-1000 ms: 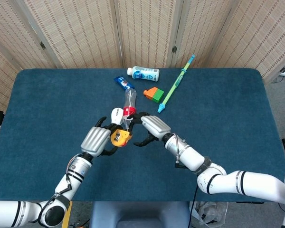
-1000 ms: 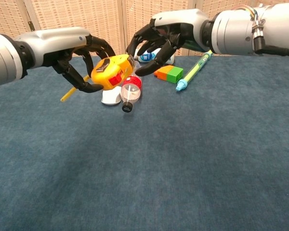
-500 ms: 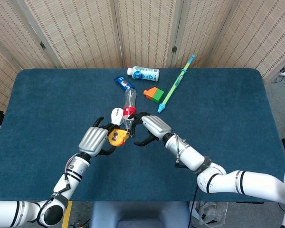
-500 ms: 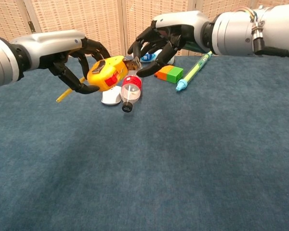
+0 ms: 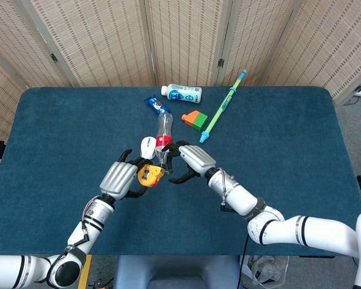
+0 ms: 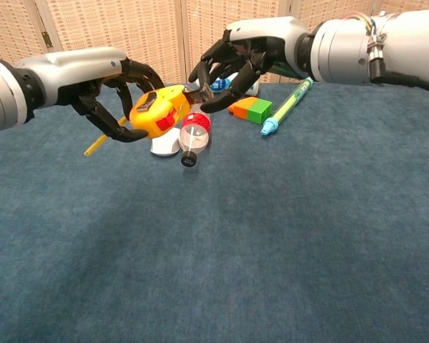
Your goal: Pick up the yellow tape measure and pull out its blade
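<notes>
Above the table (image 6: pixel 286 236) our left hand (image 6: pixel 111 86) grips the tape measure (image 6: pixel 157 112), lifted already; at its 3 o'clock, our right hand (image 6: pixel 232 61) curls at the blade tip, apparently pinching it, pull barely begun.

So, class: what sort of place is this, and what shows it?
Probably a robot test lab: a blue-carpeted table, woven folding screens behind, and unrelated props, like a milk bottle and toy blocks.

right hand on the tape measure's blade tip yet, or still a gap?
Cannot tell. In the chest view the right hand has fingertips right at the yellow tape measure end held by the left hand; neither contact nor gap shows plainly.
</notes>
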Motion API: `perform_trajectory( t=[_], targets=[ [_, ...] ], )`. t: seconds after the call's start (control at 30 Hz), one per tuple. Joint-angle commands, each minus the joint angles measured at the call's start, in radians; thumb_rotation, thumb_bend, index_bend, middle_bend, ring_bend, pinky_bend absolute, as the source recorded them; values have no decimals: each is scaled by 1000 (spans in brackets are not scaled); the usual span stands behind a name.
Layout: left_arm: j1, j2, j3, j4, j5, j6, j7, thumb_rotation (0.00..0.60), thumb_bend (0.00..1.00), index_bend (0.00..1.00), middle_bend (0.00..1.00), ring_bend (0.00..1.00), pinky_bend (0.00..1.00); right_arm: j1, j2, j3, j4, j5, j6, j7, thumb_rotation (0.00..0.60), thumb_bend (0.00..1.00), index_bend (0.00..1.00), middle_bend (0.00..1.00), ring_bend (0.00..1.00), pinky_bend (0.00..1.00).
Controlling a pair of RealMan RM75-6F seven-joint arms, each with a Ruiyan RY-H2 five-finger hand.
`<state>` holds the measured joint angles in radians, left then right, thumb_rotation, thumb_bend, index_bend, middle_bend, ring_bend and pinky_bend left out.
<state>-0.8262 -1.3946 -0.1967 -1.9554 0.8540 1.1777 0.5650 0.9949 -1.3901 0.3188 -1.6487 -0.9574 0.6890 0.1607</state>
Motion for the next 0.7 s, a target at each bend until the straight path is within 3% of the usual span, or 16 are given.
perform_trajectory(
  t=[0.03, 0.3, 0.7],
  targets=[
    [0, -1, 0, 1, 1, 0, -2, 600, 376, 524, 547, 430, 88, 1, -2, 0, 2, 0, 1, 0, 600, 248, 586, 235, 193, 74],
    [4, -1, 3, 10, 3, -1, -10, 600, 378, 525, 547, 431, 88, 3, -7, 1, 7, 4, 2, -4, 600, 444, 608, 251, 200, 88],
    [13, -7, 17, 56, 4, -1, -8, 600, 377, 526, 547, 431, 85, -13, 21, -6, -15, -1, 1, -3, 600, 459, 642, 262, 204, 88]
  ],
)
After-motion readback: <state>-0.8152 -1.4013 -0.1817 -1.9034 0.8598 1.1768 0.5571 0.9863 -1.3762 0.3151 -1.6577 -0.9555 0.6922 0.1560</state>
